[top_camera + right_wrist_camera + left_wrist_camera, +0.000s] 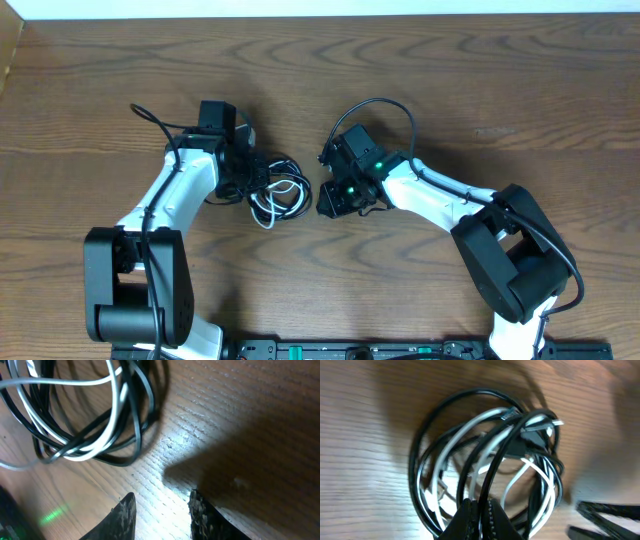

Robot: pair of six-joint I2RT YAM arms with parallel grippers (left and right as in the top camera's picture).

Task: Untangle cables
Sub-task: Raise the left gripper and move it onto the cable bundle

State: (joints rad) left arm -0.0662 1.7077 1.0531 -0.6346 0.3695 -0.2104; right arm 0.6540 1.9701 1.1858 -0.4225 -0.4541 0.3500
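Near the middle of the counter [450,80], the left gripper [479,506] is clamped fully closed, apparently pinching a black strand at the rim of the cables [275,188]. The cables lie in one coiled heap between the two arms. Just beside the heap, the right gripper [162,497] hangs low over bare wood, its jaws partly apart and holding nothing.

The likely trouble is that nothing pins down the rest of the heap. A pull by the left arm alone may drag the whole coil along or cinch its loops tighter instead of freeing a strand. The white cord [470,430] threads through several black loops, and a small plug near the top of the coil could catch on a loop as it passes. The thin strand could also slip from the closed tips. The two grippers sit near each other, so a sideways draw toward the right risks a knock.

Beyond the heap the wood lies bare, with broad room toward the far edge and the far right. The counter's left edge lies well apart from the heap, beyond the left arm.
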